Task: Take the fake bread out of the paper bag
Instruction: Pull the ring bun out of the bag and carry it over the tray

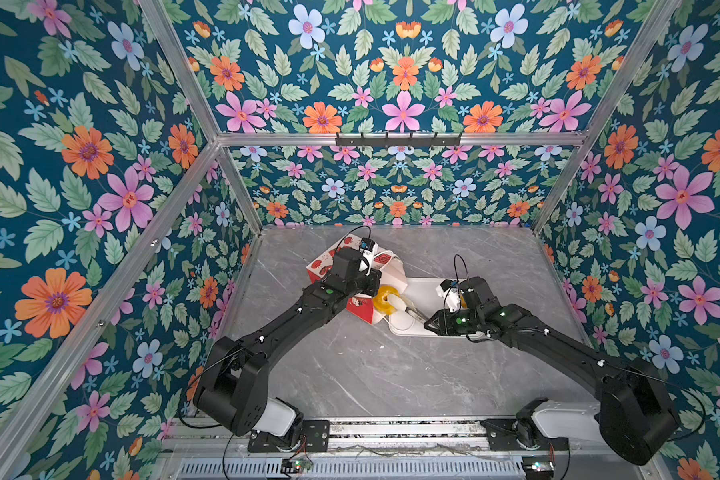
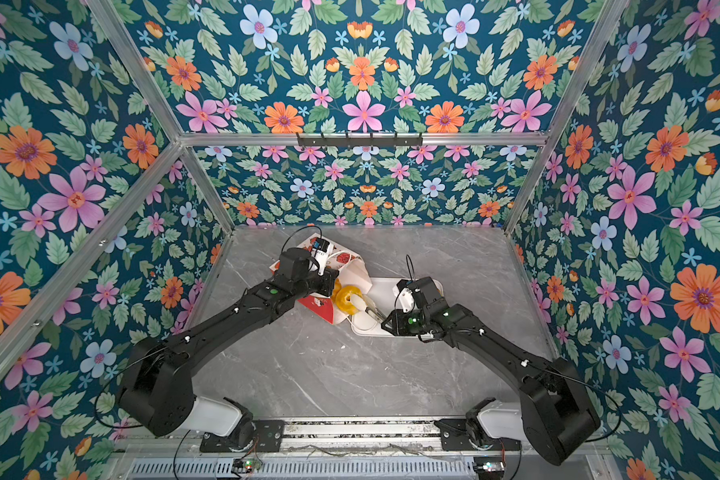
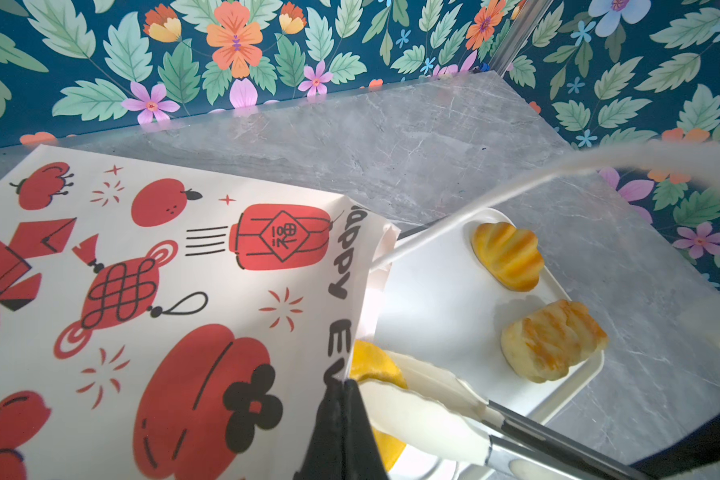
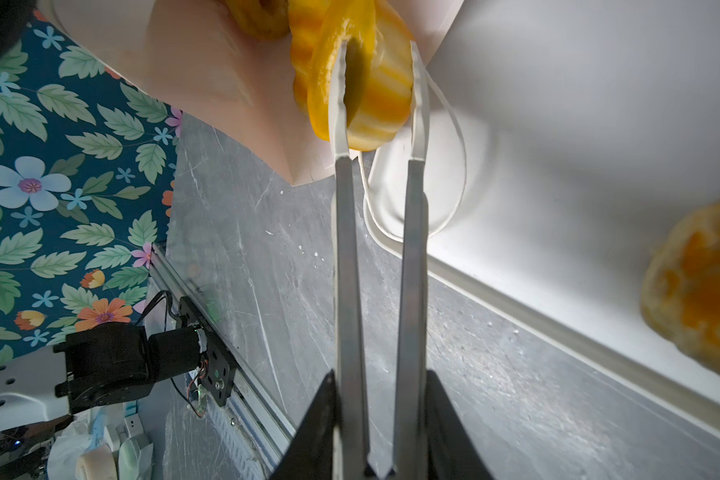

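Note:
The red-and-white paper bag lies on its side, mouth toward a white tray. My left gripper is shut on the bag's mouth rim. My right gripper is shut on metal tongs with white tips. The tips pinch a golden ring doughnut at the bag's mouth. More fake bread shows inside the bag behind it.
The white tray sits right of the bag and holds two yellow pastries. A white cord handle hangs across the tray. Flowered walls enclose the grey marble table.

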`<state>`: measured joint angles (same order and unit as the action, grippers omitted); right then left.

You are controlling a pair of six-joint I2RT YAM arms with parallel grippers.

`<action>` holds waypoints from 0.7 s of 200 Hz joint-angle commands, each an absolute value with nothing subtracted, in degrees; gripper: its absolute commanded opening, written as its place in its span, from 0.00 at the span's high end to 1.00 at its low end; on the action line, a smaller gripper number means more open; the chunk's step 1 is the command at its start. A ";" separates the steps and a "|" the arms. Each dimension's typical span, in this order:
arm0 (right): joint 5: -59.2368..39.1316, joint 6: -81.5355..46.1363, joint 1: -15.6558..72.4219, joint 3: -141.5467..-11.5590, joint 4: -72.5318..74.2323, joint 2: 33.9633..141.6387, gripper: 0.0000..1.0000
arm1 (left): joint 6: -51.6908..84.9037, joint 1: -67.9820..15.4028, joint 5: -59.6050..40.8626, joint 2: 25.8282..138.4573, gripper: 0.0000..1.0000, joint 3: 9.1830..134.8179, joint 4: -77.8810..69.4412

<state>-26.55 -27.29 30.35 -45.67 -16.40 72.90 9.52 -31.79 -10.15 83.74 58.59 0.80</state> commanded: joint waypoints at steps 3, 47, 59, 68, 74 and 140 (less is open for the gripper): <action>-26.51 -26.40 30.02 -46.26 -17.15 70.67 0.77 | 10.11 -31.82 -10.20 83.41 1.00 58.45 -1.10; -23.49 -22.24 29.94 -48.42 -27.89 65.44 0.78 | 11.03 -31.82 -8.29 84.53 1.00 59.17 -1.32; -22.39 -21.27 29.95 -48.94 -30.81 63.78 0.79 | 11.29 -31.82 -7.77 84.89 1.00 59.40 -1.49; -21.33 -20.69 29.88 -49.49 -33.16 62.58 0.79 | 11.47 -31.79 -7.33 85.14 1.00 59.58 -1.49; -20.37 -20.23 29.87 -49.92 -34.93 61.82 0.79 | 11.51 -31.73 -7.17 85.29 1.00 59.67 -1.57; -3.42 -13.10 29.57 -59.44 -50.98 59.06 0.81 | 11.95 -31.38 -6.33 84.69 1.00 58.32 -2.99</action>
